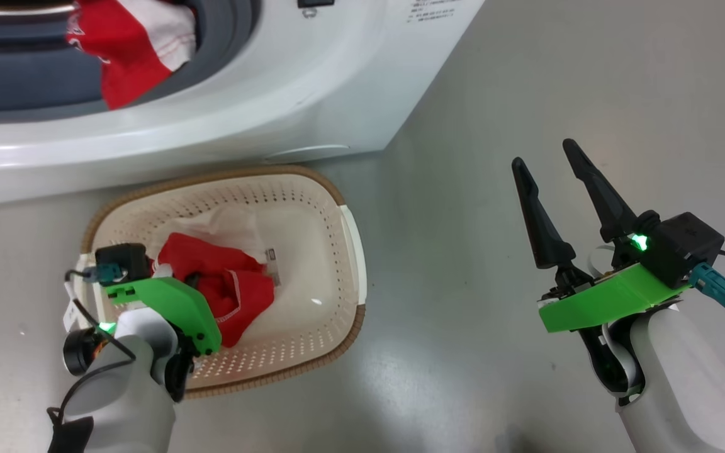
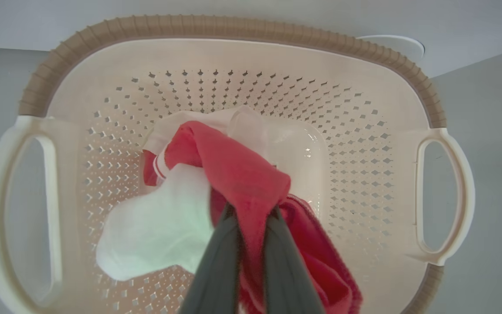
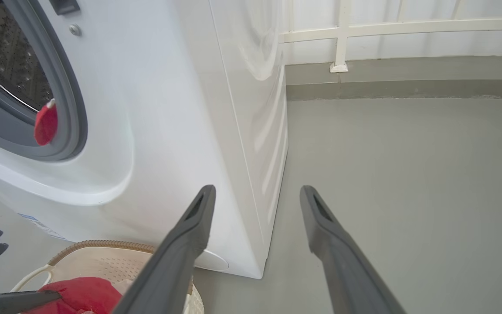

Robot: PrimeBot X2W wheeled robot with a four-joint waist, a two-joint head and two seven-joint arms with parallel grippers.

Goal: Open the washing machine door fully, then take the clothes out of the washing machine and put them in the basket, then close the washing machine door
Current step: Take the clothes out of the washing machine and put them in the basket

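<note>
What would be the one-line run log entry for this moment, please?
phase: unloading | left gripper: shut on red garment in basket | right gripper: open, empty | washing machine: clothes hanging from opening

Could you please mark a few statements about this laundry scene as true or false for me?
1. The left gripper is shut on a red garment above the basket. True.
2. The right gripper holds a white garment. False: it is open and empty, above the floor.
3. The washing machine has been emptied. False: red and white clothes hang at its opening.
4. The basket stands on the floor right in front of the washing machine. True.
</note>
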